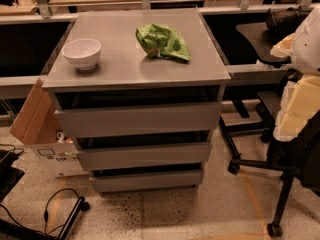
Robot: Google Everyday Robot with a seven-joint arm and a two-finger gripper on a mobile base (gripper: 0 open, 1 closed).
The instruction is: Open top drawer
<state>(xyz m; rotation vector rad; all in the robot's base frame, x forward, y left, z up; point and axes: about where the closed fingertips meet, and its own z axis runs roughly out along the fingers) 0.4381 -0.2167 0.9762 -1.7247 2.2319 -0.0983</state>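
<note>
The grey cabinet point(135, 59) stands in the middle of the camera view with three handle-less drawer fronts. The top drawer point(137, 119) is the tallest and widest front, just under the cabinet top, with a dark gap above it. No tray interior shows. Two slimmer fronts point(142, 155) sit below it. My gripper point(283, 19) shows as a pale yellow shape at the right, at the end of my pale arm point(306, 39). It is far to the right of the drawer and above it, touching nothing.
A white bowl point(81, 52) and a crumpled green bag point(162, 41) lie on the cabinet top. A cardboard box point(35, 116) leans at the left. A black office chair point(285, 159) stands at the right. Cables point(55, 204) lie on the floor at the lower left.
</note>
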